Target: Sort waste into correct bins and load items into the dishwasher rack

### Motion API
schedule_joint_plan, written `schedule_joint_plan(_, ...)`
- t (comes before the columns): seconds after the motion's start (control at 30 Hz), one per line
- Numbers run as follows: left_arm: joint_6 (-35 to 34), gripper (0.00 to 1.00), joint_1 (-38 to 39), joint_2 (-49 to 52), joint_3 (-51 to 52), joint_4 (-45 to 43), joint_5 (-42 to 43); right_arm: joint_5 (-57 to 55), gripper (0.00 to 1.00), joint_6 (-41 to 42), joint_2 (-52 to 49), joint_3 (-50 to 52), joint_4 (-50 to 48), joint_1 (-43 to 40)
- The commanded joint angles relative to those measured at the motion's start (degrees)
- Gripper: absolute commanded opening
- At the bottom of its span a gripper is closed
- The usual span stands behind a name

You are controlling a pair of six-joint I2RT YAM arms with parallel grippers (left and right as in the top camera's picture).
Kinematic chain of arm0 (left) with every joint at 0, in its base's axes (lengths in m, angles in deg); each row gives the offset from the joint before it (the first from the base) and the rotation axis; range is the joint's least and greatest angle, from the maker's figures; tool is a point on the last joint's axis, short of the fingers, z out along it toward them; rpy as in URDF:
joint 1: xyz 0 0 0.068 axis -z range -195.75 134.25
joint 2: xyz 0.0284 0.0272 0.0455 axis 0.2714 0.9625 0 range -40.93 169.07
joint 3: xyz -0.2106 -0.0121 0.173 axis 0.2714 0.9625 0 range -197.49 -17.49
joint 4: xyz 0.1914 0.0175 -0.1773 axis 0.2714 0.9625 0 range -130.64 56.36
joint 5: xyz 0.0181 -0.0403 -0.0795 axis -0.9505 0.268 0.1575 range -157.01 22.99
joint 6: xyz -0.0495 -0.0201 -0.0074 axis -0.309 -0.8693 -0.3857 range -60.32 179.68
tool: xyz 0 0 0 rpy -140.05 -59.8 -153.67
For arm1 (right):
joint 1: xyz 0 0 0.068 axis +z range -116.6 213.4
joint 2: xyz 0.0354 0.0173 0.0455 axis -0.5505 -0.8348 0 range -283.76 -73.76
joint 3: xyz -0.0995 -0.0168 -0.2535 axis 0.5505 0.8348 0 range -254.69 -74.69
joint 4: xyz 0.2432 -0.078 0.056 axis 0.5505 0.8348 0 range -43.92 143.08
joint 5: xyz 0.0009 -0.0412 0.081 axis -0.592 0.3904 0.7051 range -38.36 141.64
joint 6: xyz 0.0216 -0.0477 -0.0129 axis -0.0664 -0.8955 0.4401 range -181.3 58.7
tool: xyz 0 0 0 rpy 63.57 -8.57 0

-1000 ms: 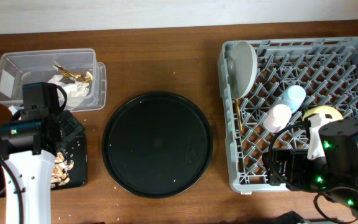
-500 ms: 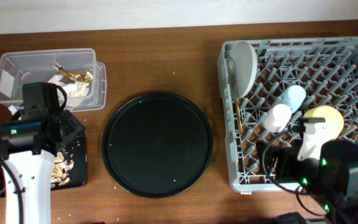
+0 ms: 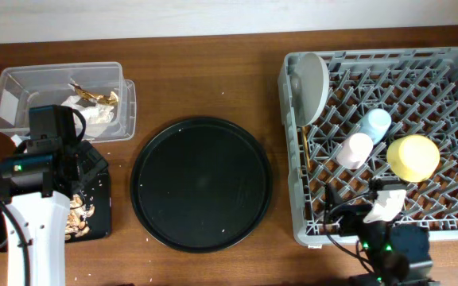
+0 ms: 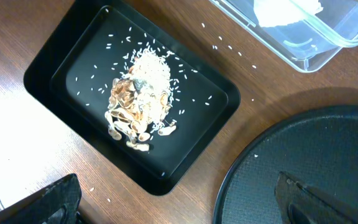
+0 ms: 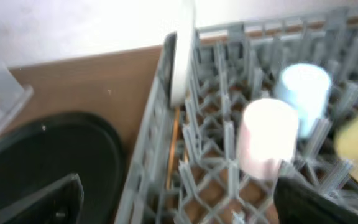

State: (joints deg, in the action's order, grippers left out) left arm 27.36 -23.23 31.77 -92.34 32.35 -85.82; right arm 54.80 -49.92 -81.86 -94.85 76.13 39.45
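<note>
The grey dishwasher rack (image 3: 452, 63) holds an upright grey plate (image 3: 312, 83), a blue cup (image 3: 376, 123), a pink cup (image 3: 355, 149), an upturned yellow bowl (image 3: 413, 156) and chopsticks (image 3: 305, 155) along its left wall. My right gripper (image 3: 356, 214) is open and empty over the rack's front edge; its view shows the pink cup (image 5: 267, 137), blue cup (image 5: 302, 87) and plate (image 5: 180, 56). The clear box (image 3: 22, 79) holds the wrapper (image 3: 86, 111). Food scraps (image 4: 138, 102) lie in the shallow black tray (image 4: 61, 62). My left gripper (image 4: 179, 202) is open and empty above it.
A large round black tray (image 3: 201, 184) lies between the bins and the rack, also in the left wrist view (image 4: 316, 168). Rice grains are scattered on the wood around the shallow tray. My left arm (image 3: 34, 175) covers much of that tray from above.
My right arm has come down toward the rack's front edge, uncovering the yellow bowl resting in the rack. The left arm has not moved.
</note>
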Motion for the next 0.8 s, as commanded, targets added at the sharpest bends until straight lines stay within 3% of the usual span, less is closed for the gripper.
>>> schedule_joint_plan(0.0,0.9,0.99,-0.2,0.1,-0.2,-0.1,0.0,3.8,0.99,-0.6,3.3,5.9,-5.8,-0.5)
schedule_joint_plan(0.4,0.9,0.99,-0.2,0.1,-0.2,-0.1,0.0,8.6,0.99,-0.7,7.9,19.8,-27.6,-4.0)
schedule_joint_plan(0.53,0.9,0.99,-0.2,0.1,-0.2,-0.1,0.0,8.3,0.99,-1.2,7.9,19.8,-29.7,-6.3)
schedule_joint_plan(0.67,0.9,0.99,-0.2,0.1,-0.2,-0.1,0.0,8.1,0.99,-8.0,7.9,19.8,-27.5,-8.5)
schedule_joint_plan(0.77,0.9,0.99,-0.2,0.1,-0.2,-0.1,0.0,1.7,0.99,-8.4,7.9,19.8,-25.9,-9.1)
